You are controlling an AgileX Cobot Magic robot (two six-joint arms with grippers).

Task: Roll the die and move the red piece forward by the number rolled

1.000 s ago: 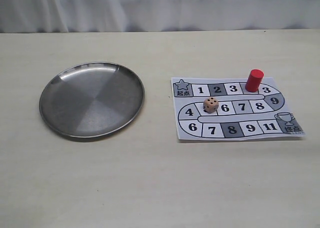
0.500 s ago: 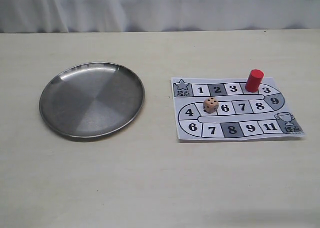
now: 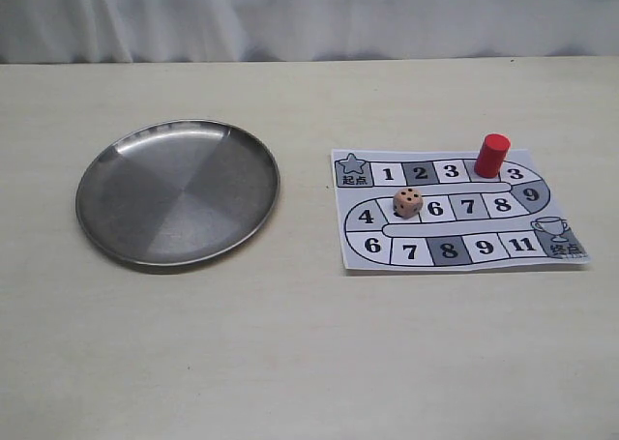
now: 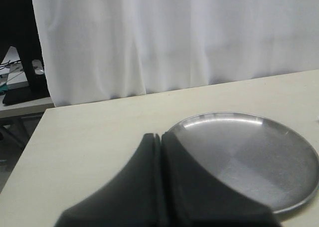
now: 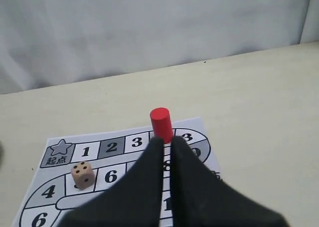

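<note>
**Both grippers clenched and empty; die and red piece at rest on the board**

The left gripper (image 4: 157, 137) has its fingers pressed together with nothing between them. The round metal plate (image 4: 249, 157) lies on the table (image 3: 309, 353) just ahead of its fingertips.

The right gripper (image 5: 167, 141) is likewise closed to a thin slit and holds nothing. The red piece (image 5: 161, 124) stands upright just beyond its fingertips, apart from them, on the top-row square between the two squares marked 3 on the printed board (image 3: 484, 248). The die (image 5: 82, 173) rests on the board farther from this gripper, toward the star end, on the square between 4 and 6. Its pips are too small to count with confidence.

Neither gripper appears in the exterior view, where the plate (image 3: 179, 193) lies well apart from the board, the die (image 3: 407, 203) and the red piece (image 3: 491, 156).
</note>
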